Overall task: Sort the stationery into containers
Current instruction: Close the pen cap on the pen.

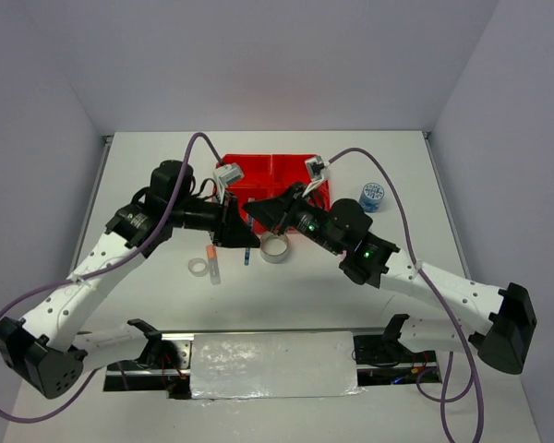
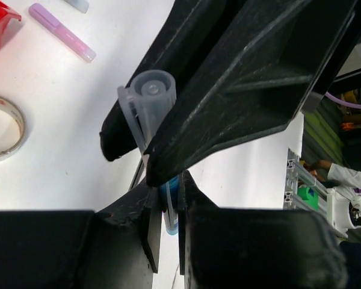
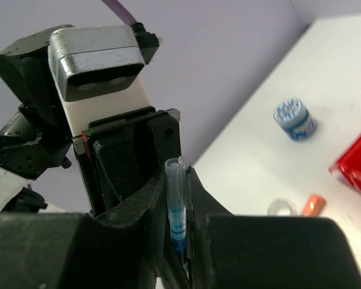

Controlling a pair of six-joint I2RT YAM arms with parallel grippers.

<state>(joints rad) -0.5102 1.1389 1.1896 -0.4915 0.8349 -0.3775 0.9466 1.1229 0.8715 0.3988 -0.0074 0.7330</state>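
- small clear tape ring [image 1: 199, 267]: on the table, well left of the left fingers and nearer the arm bases.
- orange-capped clear highlighter: lying just beside that ring, near the left fingers on the base side, touching neither gripper.
- left gripper [image 1: 234, 224]: points right, tip to tip with the right gripper. Its fingers [image 2: 145, 224] are narrow, pinched on the blue part of the blue pen [image 2: 169, 208].
- blue pen: off the table, held between both pairs of fingers at once. Its clear capped end sticks out past the left fingers, in among the right ones.
- right gripper [image 1: 258, 214]: points left. Its fingers [image 3: 149, 205] are narrow and closed on the same pen.
- silvery-grey tape ring [image 1: 275, 247]: flat on the table, close under the right fingers, on the base side.
- red tray [image 1: 254, 173]: just beyond both fingertips, on the far side.
- blue-patterned roll [image 1: 372, 196]: upright, well right of the right fingers, beside the tray's right edge and apart from it.
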